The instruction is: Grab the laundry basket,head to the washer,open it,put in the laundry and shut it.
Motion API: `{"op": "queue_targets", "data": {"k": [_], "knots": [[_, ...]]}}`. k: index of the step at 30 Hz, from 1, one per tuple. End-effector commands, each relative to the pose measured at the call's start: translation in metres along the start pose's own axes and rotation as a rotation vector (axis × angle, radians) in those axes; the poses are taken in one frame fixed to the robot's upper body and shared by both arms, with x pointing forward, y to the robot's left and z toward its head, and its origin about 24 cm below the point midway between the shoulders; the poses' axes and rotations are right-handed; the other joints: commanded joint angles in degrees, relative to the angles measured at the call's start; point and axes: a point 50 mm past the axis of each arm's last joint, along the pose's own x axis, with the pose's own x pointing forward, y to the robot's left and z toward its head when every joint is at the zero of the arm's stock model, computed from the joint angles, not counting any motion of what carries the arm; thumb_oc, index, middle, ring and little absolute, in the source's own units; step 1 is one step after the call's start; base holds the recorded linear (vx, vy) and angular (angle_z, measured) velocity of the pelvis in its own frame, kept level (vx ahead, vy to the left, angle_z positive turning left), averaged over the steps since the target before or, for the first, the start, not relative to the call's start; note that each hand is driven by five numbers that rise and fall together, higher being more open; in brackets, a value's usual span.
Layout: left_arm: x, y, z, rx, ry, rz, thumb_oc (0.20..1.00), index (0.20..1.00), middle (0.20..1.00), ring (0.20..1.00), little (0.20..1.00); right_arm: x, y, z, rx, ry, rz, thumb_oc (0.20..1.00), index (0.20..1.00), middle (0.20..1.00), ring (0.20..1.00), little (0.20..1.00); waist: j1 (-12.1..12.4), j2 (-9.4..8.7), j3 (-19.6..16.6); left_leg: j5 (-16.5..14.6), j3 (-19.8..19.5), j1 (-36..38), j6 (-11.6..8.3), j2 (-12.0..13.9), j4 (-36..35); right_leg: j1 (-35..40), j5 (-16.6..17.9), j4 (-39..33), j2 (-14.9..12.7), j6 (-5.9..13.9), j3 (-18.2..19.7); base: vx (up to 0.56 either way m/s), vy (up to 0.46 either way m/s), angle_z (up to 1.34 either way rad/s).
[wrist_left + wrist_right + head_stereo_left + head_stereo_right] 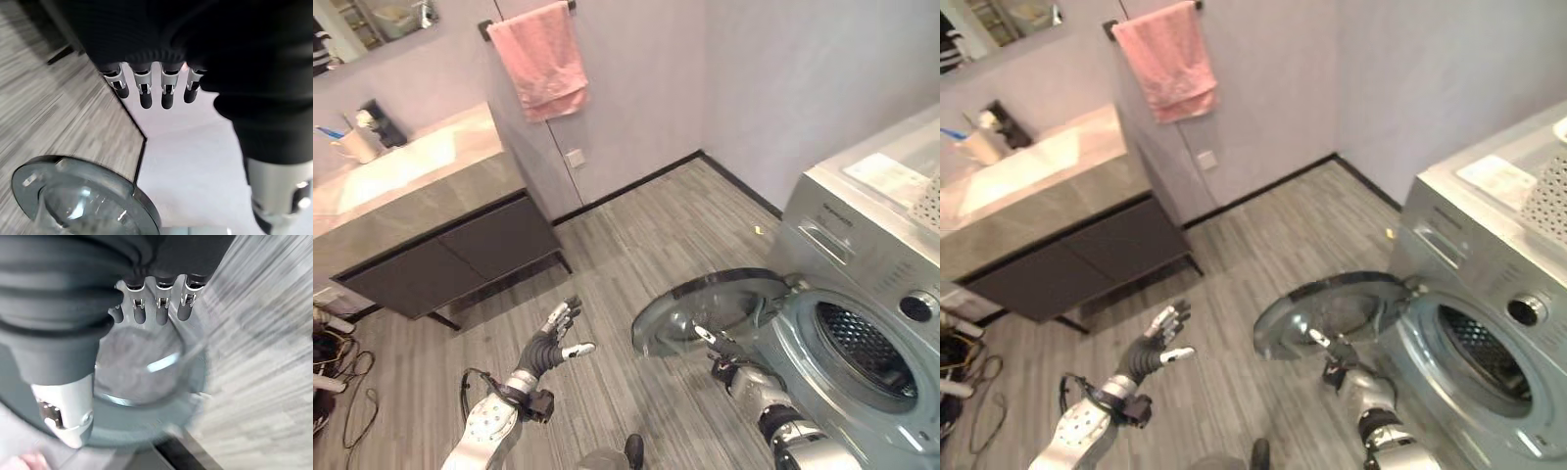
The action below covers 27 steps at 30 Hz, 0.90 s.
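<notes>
While the washer (pixel 862 323) stands at the robot's right with its round drum mouth facing the floor space, its glass door (pixel 710 311) hangs swung wide open — standing upright, pointing away from the drum. Right hand (pixel 722 354) sits just at the door's near rim, fingers straight and relaxed, holding nothing. Left hand (pixel 553 338) hovers well apart over the floor (pixel 636 235) — fingers spread, empty.

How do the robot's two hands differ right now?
The left hand hangs over bare floor with fingers spread, touching nothing. The right hand is at the open washer door, beside the drum opening; whether it touches the glass is unclear. The left hand sits farther from the washer than the right hand. Both are open and hold nothing.
</notes>
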Motion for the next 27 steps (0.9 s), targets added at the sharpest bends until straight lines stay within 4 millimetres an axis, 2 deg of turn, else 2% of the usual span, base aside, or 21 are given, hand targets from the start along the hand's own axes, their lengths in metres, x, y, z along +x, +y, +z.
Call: {"op": "queue_targets", "data": {"k": [1,2,3,4,7,8,9,10,13,15,16,19,20,21,24,25,26,27], "knots": [[0.008,0.003,0.051,0.040,-0.259,-0.033,1.000,1.000,1.000,1.000,1.000,0.004,0.036,0.008,-0.031,-0.033,0.104,1.000,1.000,1.000,1.000,1.000,0.68,-2.50,2.00,-10.93,5.02,6.71,-4.22,7.57,0.20,-7.29,9.21,-6.12,-5.16,2.96,2.50,0.04,-0.033,0.15],[0.011,0.000,0.084,0.104,-0.378,-0.155,1.000,1.000,1.000,1.000,1.000,-0.001,0.019,-0.018,-0.140,0.050,0.095,1.000,1.000,1.000,1.000,1.000,-1.82,-3.09,0.75,-10.88,5.60,7.04,-4.49,7.90,0.20,-7.63,9.05,-6.34,-4.37,2.91,3.12,0.04,-0.021,0.04],[0.011,0.000,0.084,0.103,-0.376,-0.157,1.000,1.000,1.000,1.000,1.000,-0.001,0.020,-0.019,-0.140,0.051,0.096,1.000,1.000,1.000,1.000,1.000,-1.75,-3.13,0.66,-10.88,5.63,7.01,-4.51,7.94,0.20,-7.69,9.04,-6.35,-4.32,2.90,3.15,0.09,-0.011,0.00],[0.014,-0.006,0.104,0.116,-0.427,-0.293,1.000,1.000,1.000,1.000,1.000,-0.008,0.001,-0.043,-0.195,0.131,0.074,1.000,1.000,1.000,1.000,1.000,-4.81,-3.21,-0.36,-10.98,6.62,7.57,-4.73,8.13,0.20,-8.30,8.98,-6.54,-3.79,2.83,4.01,0.05,0.008,0.01],[0.018,-0.007,0.108,0.093,-0.431,-0.339,1.000,1.000,1.000,1.000,1.000,-0.012,-0.006,-0.051,-0.214,0.157,0.072,1.000,1.000,1.000,1.000,1.000,-5.70,-3.28,-0.81,-11.08,7.18,7.83,-4.78,8.29,0.20,-8.81,8.92,-6.54,-3.50,2.78,4.69,0.06,0.007,-0.11],[0.037,-0.023,0.101,-0.034,-0.368,-0.490,1.000,1.000,1.000,1.000,1.000,-0.027,-0.038,-0.082,-0.304,0.276,0.018,1.000,1.000,1.000,1.000,1.000,-10.34,-3.73,-1.41,-11.47,8.94,9.07,-4.83,8.50,0.20,-10.45,8.78,-6.42,-2.87,2.65,6.80,0.09,-0.020,-0.32],[0.045,-0.032,0.093,-0.098,-0.335,-0.531,1.000,1.000,1.000,1.000,1.000,-0.031,-0.049,-0.088,-0.346,0.309,-0.008,1.000,1.000,1.000,1.000,1.000,-11.52,-3.97,-1.40,-11.63,9.40,9.42,-4.78,8.50,0.20,-11.09,8.75,-6.29,-2.68,2.60,7.69,0.09,-0.019,-0.30],[0.046,-0.033,0.093,-0.101,-0.337,-0.535,1.000,1.000,1.000,1.000,1.000,-0.031,-0.050,-0.088,-0.346,0.308,-0.012,1.000,1.000,1.000,1.000,1.000,-11.22,-3.84,-1.42,-11.65,9.49,9.44,-4.78,8.48,0.20,-11.19,8.72,-6.22,-2.70,2.60,7.81,0.04,-0.032,-0.32],[0.074,-0.078,0.043,-0.418,-0.112,-0.612,1.000,1.000,1.000,1.000,1.000,-0.044,-0.090,-0.093,-0.455,0.382,-0.134,1.000,1.000,1.000,1.000,1.000,-14.45,-4.35,-0.96,-12.28,10.97,10.57,-4.40,8.48,0.20,-13.28,8.69,-5.50,-2.47,2.53,10.30,0.03,-0.045,-0.52],[0.083,-0.104,0.016,-0.464,0.028,-0.650,1.000,1.000,1.000,1.000,1.000,-0.051,-0.117,-0.086,-0.475,0.402,-0.239,1.000,1.000,1.000,1.000,1.000,-17.02,-4.58,-0.33,-12.59,11.47,11.01,-4.09,8.44,0.20,-14.83,8.66,-4.98,-2.16,2.58,12.10,0.03,-0.028,-0.45],[0.087,-0.115,0.011,-0.441,0.065,-0.703,1.000,1.000,1.000,1.000,1.000,-0.054,-0.130,-0.080,-0.463,0.401,-0.293,1.000,1.000,1.000,1.000,1.000,-18.07,-4.31,-0.08,-12.84,11.81,11.28,-3.93,8.37,0.20,-15.72,8.64,-4.70,-2.07,2.63,13.00,0.04,0.012,-0.31],[0.094,-0.139,-0.009,-0.294,0.198,-0.852,1.000,1.000,1.000,1.000,1.000,-0.062,-0.159,-0.060,-0.426,0.384,-0.403,1.000,1.000,1.000,1.000,1.000,-21.75,-3.57,0.38,-13.79,13.87,12.28,-3.38,7.99,0.20,-18.50,8.68,-4.26,-1.59,2.82,16.10,0.06,0.039,-0.74],[0.105,-0.138,-0.035,-0.077,0.305,-0.837,1.000,1.000,1.000,1.000,1.000,-0.064,-0.169,-0.050,-0.381,0.360,-0.444,1.000,1.000,1.000,1.000,1.000,-24.11,-3.35,0.56,-14.32,15.27,13.02,-3.12,7.73,0.20,-20.36,8.64,-3.93,-1.11,2.84,18.32,0.07,0.039,-0.60],[0.107,-0.140,-0.035,-0.073,0.300,-0.840,1.000,1.000,1.000,1.000,1.000,-0.064,-0.170,-0.048,-0.380,0.358,-0.447,1.000,1.000,1.000,1.000,1.000,-23.91,-3.23,0.64,-14.34,15.40,13.04,-3.10,7.66,0.20,-20.53,8.61,-3.82,-1.14,2.84,18.51,0.06,0.032,-0.48],[0.113,-0.126,-0.083,0.515,0.500,-0.828,1.000,1.000,1.000,1.000,1.000,-0.064,-0.175,-0.041,-0.347,0.336,-0.464,1.000,1.000,1.000,1.000,1.000,-27.27,-3.20,1.02,-14.71,17.36,13.60,-2.88,7.46,0.20,-23.37,8.51,-3.03,-0.31,2.74,21.41,0.03,0.014,-0.46],[0.107,-0.103,-0.108,0.767,0.636,-0.735,1.000,1.000,1.000,1.000,1.000,-0.062,-0.170,-0.042,-0.343,0.323,-0.452,1.000,1.000,1.000,1.000,1.000,-28.53,-3.58,1.47,-14.72,18.02,13.60,-2.87,7.39,0.20,-24.73,8.61,-2.90,0.46,2.56,22.22,0.02,-0.010,-0.37],[0.107,-0.104,-0.109,0.771,0.633,-0.732,1.000,1.000,1.000,1.000,1.000,-0.062,-0.170,-0.042,-0.344,0.323,-0.453,1.000,1.000,1.000,1.000,1.000,-28.53,-3.53,1.42,-14.71,18.10,13.57,-2.87,7.34,0.20,-24.86,8.62,-2.86,0.46,2.56,22.35,0.00,-0.035,-0.50],[0.106,-0.089,-0.115,0.834,0.677,-0.648,1.000,1.000,1.000,1.000,1.000,-0.061,-0.167,-0.042,-0.339,0.305,-0.452,1.000,1.000,1.000,1.000,1.000,-28.80,-3.96,1.70,-14.61,18.29,13.49,-2.86,7.38,0.20,-25.58,8.78,-2.81,0.75,2.43,22.58,-0.03,-0.076,-0.42]]}}
